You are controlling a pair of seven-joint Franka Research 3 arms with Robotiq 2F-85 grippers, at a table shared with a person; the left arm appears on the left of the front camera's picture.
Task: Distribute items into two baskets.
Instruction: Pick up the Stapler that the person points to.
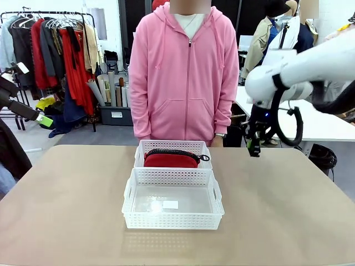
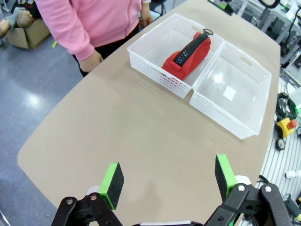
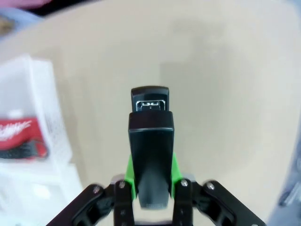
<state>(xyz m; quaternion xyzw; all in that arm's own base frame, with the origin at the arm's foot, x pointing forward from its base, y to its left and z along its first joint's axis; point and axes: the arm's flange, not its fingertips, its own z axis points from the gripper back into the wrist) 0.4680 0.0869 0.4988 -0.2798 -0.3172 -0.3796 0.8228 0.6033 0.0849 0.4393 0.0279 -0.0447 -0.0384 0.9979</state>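
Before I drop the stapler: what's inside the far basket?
The pouch lies in the far basket, zipper up. The floor beneath it is covered, so anything under it can't be seen. The stapler is in the right gripper.

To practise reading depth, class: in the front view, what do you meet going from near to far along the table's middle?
Empty white lattice plastic basket → matching white basket holding the red fabric zip pouch → person in pink hoodie.

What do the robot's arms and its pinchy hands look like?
The right arm is smooth, white and rounded, with a black cable looping beside it. The left gripper is black, with two bolted fingers ending in flat green pads.
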